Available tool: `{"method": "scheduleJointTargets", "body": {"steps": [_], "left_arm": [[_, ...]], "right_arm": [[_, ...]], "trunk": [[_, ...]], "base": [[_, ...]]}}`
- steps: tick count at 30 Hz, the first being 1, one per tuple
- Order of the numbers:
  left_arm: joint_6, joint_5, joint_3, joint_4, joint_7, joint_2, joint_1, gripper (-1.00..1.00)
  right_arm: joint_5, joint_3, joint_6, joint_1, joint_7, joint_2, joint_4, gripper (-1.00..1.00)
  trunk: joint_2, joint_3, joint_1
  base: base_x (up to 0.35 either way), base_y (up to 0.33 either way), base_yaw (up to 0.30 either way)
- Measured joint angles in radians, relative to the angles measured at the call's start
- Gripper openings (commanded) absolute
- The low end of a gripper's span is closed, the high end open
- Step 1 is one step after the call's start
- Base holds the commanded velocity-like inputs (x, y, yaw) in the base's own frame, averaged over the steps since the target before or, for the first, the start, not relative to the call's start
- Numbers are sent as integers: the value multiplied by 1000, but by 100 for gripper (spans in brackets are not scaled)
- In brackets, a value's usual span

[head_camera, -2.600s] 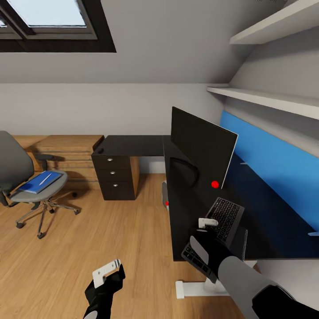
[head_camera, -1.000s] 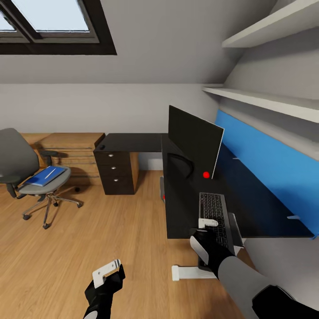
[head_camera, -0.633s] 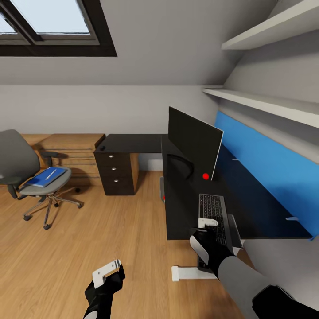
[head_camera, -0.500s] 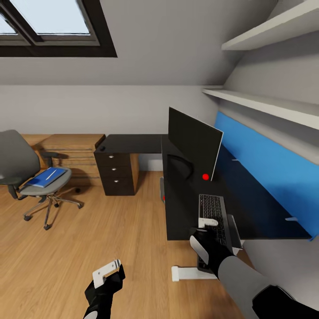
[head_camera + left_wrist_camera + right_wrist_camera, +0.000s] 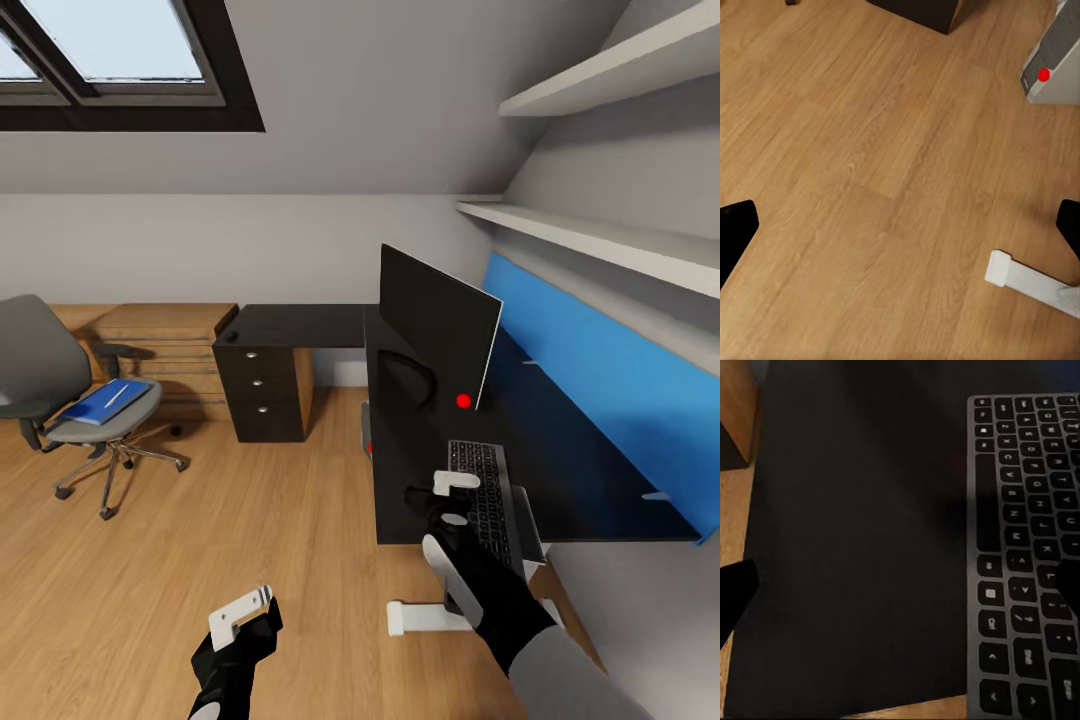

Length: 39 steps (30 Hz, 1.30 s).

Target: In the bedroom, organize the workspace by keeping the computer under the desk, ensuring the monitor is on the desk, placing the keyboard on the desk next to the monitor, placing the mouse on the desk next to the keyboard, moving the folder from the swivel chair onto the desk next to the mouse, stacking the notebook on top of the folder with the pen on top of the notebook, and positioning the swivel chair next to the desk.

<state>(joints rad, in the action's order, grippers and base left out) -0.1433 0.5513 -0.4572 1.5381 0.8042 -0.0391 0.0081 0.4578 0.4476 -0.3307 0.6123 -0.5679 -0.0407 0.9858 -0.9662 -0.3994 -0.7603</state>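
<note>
black desk [image 5: 400, 480], blue folder [image 5: 100, 402], grey keyboard [image 5: 485, 490]

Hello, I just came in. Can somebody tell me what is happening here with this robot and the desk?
The robot is tidying a bedroom workspace. The keyboard lies on the black desk in front of the monitor, its near end over the desk's edge. The right gripper is open above the desk beside the keyboard, holding nothing. The left gripper hangs open over the floor. The blue folder is on the swivel chair.
</note>
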Motion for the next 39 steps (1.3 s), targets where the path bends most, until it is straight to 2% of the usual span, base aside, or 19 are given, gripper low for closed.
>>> {"method": "scheduleJointTargets", "body": {"steps": [7, 23, 28, 31, 34, 37, 39], "left_arm": [[-3, -1, 1, 0, 0, -1, 0, 100], [-4, -1, 1, 0, 0, -1, 0, 100], [-5, 0, 2, 0, -1, -1, 0, 100], [-4, 0, 4, 0, 0, -1, 0, 100], [-3, 1, 5, 3, 0, -1, 0, 100], [-1, 1, 6, 6, 2, 0, 0, 100], [-1, 2, 6, 8, 2, 0, 0, 100]], "right_arm": [[0, 1, -31, -48, -2, 2, 150, 100], [-5, -1, -29, -53, -5, 4, 160, 100], [-1, -4, -31, -53, -5, 5, 159, 100], [16, -12, -32, -53, -4, 6, 160, 100], [61, -35, -33, -53, -4, 9, 160, 100], [125, -64, -30, -54, -2, 23, 161, 100], [193, -84, -25, -55, 2, 44, 163, 100]], "trunk": [[0, 0, 0], [0, 0, -1], [0, 0, 0], [0, 0, 0], [0, 0, 0], [0, 1, 0], [0, 1, 0]], "base": [[-11, 1, -7], [-281, 174, -1], [-134, 59, -39], [-39, 17, -187], [-16, 7, -249], [-7, 3, -275], [-3, 1, -285]]}}
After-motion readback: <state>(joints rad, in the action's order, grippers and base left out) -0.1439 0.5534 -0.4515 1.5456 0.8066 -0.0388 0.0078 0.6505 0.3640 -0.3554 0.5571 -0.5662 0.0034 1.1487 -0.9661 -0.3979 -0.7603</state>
